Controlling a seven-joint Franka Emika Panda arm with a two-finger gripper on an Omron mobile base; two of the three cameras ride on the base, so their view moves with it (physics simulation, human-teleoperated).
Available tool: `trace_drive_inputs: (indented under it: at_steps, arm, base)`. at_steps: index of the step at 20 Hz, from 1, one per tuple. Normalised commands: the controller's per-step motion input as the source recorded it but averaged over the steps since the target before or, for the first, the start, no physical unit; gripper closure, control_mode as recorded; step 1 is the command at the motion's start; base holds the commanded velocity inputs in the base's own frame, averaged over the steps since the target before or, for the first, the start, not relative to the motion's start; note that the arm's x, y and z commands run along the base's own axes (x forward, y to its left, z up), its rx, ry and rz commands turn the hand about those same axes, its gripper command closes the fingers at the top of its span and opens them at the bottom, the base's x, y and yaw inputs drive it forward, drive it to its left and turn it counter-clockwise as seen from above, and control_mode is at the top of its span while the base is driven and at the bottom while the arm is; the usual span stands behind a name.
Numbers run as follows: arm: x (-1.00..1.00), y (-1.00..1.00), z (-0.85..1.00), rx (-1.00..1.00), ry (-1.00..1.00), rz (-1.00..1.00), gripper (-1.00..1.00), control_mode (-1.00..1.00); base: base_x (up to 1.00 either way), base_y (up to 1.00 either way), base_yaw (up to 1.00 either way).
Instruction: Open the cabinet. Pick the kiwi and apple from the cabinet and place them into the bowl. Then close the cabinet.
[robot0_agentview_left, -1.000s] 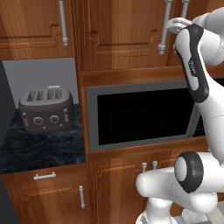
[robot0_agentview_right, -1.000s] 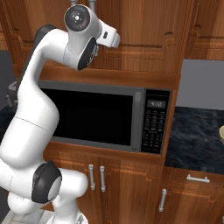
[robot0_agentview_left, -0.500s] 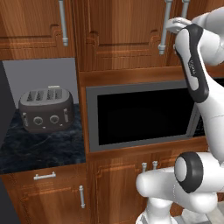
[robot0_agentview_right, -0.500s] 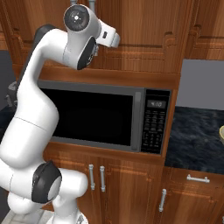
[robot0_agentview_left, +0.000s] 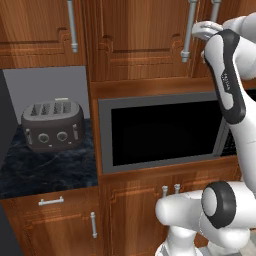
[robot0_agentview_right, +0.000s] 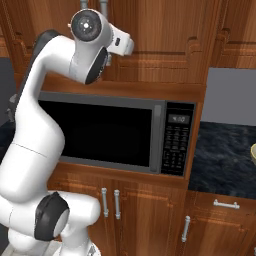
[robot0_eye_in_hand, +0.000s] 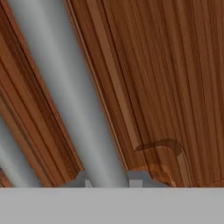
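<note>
**Claw pinched on the cabinet's bar handle**

The cabinet (robot0_agentview_left: 145, 40) hangs above the microwave (robot0_agentview_left: 162, 132), its right-hand raised-panel door just starting to open, the left one shut. The arm reaches up to the pair of silver bars where the two doors meet. In the left base view the gripper (robot0_agentview_left: 197, 31) sits right at the right-hand bar handle (robot0_agentview_left: 188, 30), partly behind the white hand, with the second bar just to the left.

In the hand view the same handle (robot0_eye_in_hand: 70, 92) runs as a wide grey bar slanting across the wood, passing straight down between the two finger tips (robot0_eye_in_hand: 139, 180) at the bottom edge. The tips stand close on either side of the bar, touching it or nearly so; the claw is drawn in around the handle, pinching it. A second grey bar shows at the lower left corner.

In the right base view the hand is pressed up to the door front, the two handles rising behind it at the top edge.

A toaster (robot0_agentview_left: 52, 126) stands on the dark counter to the left. The pale rim of the bowl (robot0_agentview_right: 253, 152) peeks in at the right edge of the right base view.
</note>
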Motion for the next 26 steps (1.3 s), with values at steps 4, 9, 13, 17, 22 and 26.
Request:
trace_drive_inputs:
  at_steps: [4, 9, 13, 17, 22, 26]
  arm:
    - [-0.46, -0.02, 0.08, 0.00, -0.09, 0.09, 1.00, -1.00]
    - [-0.50, -0.09, 0.11, 0.00, -0.07, 0.08, 1.00, -1.00]
    - [-0.55, -0.12, 0.17, 0.00, -0.03, 0.08, 1.00, -1.00]
    - [-0.55, -0.13, 0.22, 0.00, 0.00, 0.07, 1.00, -1.00]
    - [-0.51, -0.14, 0.24, 0.00, 0.00, 0.07, 1.00, -1.00]
    - [-0.50, -0.17, 0.22, 0.00, 0.00, 0.07, 1.00, -1.00]
  base:
    - [0.00, 0.00, 0.00]
    - [0.00, 0.00, 0.00]
    - [0.00, 0.00, 0.00]
    - [0.00, 0.00, 0.00]
    - [0.00, 0.00, 0.00]
    - [0.00, 0.00, 0.00]
